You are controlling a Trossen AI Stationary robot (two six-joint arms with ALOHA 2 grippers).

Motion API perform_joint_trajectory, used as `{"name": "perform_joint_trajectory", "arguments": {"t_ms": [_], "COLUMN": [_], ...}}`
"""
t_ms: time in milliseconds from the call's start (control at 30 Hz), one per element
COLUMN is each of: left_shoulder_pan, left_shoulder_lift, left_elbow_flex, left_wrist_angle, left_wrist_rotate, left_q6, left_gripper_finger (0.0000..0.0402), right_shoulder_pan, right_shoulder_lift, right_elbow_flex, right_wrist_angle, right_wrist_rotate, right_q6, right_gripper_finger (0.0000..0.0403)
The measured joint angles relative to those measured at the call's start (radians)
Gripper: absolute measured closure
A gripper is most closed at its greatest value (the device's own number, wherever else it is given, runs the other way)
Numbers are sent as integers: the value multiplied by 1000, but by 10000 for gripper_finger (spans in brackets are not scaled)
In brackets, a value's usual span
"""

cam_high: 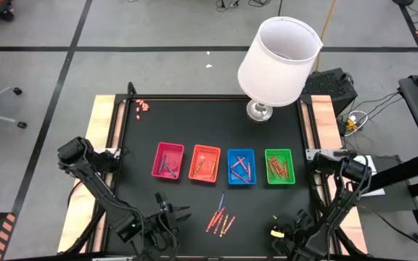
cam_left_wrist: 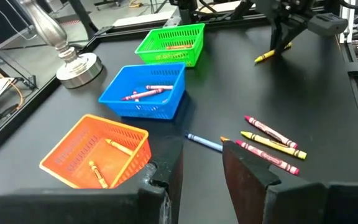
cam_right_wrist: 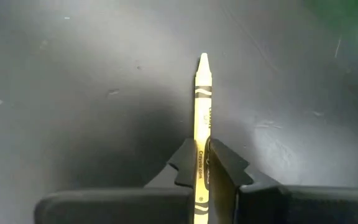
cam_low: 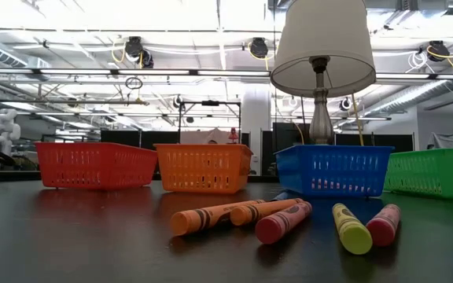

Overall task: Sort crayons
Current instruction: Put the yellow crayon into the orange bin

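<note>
At the near edge, the right gripper (cam_right_wrist: 202, 163) is closed on a yellow crayon (cam_right_wrist: 202, 112) lying on the black table (cam_high: 194, 130). The left gripper (cam_left_wrist: 201, 163) is held half open and empty. Just beyond it, a loose cluster of crayons (cam_high: 220, 217) remains unsorted. Farther back, four baskets — pink (cam_high: 167, 161), orange (cam_high: 205, 162), blue (cam_high: 241, 167), green (cam_high: 279, 166) — are already partly filled.

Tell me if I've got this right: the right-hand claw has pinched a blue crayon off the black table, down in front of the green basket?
Not quite: the crayon is yellow, not blue. The right wrist view shows the right gripper shut on a yellow wax crayon above the black table; the high view shows it in front of the green plastic basket.
</note>
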Motion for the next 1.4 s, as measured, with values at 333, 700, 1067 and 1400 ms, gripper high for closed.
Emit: {"name": "perform_joint_trajectory", "arguments": {"t_ms": [333, 700, 1067, 1400], "left_shoulder_pan": [6, 12, 11, 10], "left_shoulder_lift": [0, 0, 0, 0], "left_elbow_flex": [0, 0, 0, 0], "left_wrist_angle": [22, 99, 184, 283], "left_wrist_rotate": [0, 0, 0, 0], "left_q6": [7, 25, 19, 19], "left_gripper_finger": [291, 291, 291, 291], "right_shoulder_pan": [-1, -30, -105, -98], "right_shoulder_lift": [2, 0, -126, -163], "right_elbow_flex": [137, 261, 318, 167], "right_wrist_angle": [-7, -12, -33, -48], "right_wrist_rotate": [219, 543, 612, 881], "right_q6": [-189, -480, -827, -717], "right_gripper_finger": [400, 400, 401, 400]}}
